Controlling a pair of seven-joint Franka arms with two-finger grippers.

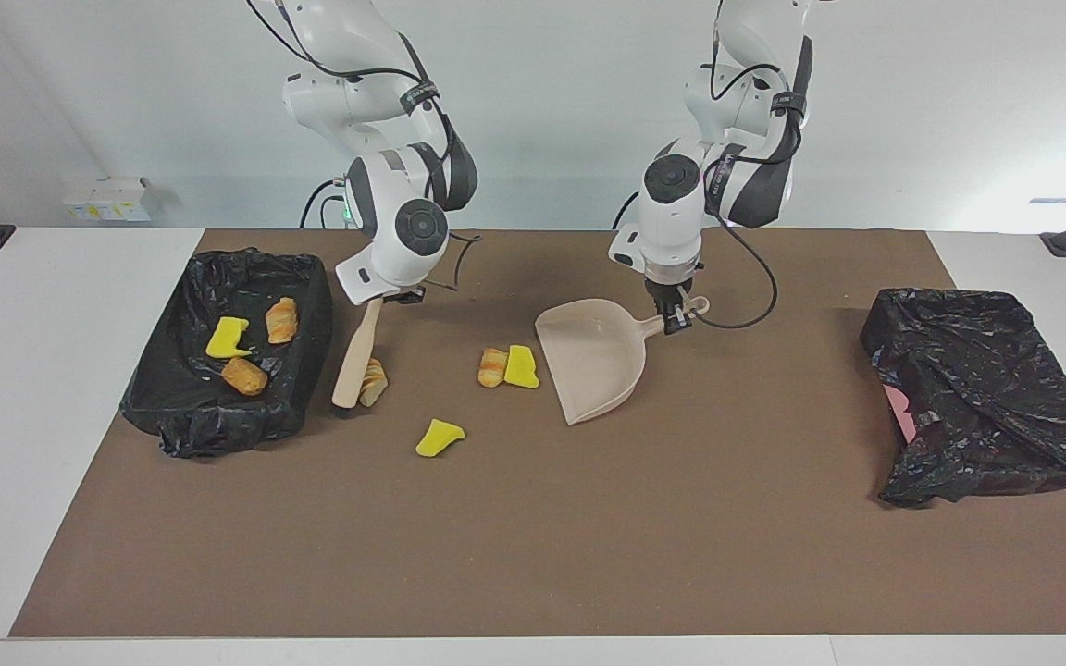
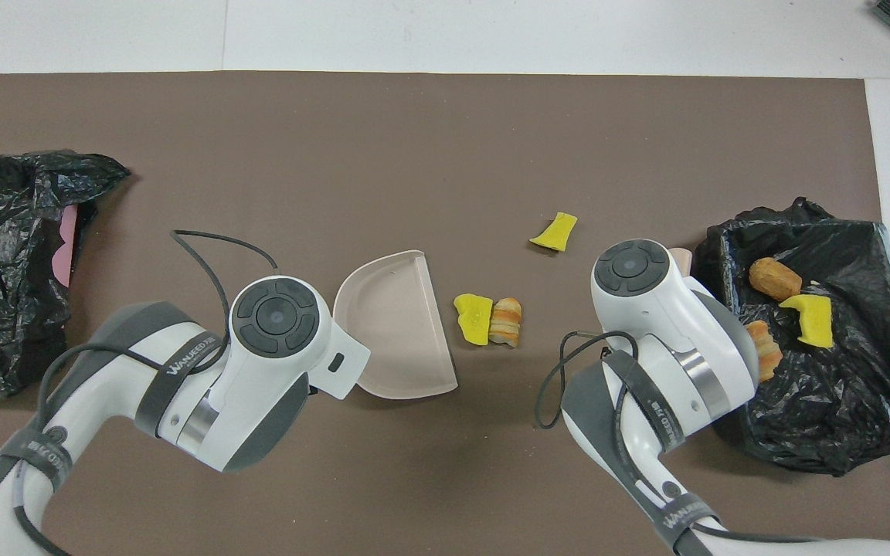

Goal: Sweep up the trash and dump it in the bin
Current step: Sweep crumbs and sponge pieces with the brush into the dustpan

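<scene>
Bright, even light from above, soft shadows, sharp focus, faint sheen on black plastic.

**Two arms at work over the mat**

The right gripper (image 1: 391, 299) points down, clamped on the top of a brush handle (image 1: 353, 356), its wrist angled toward the open bin. The left gripper (image 1: 675, 321) points straight down, closed on the dustpan's handle, elbow raised above it and forearm nearly vertical.
</scene>
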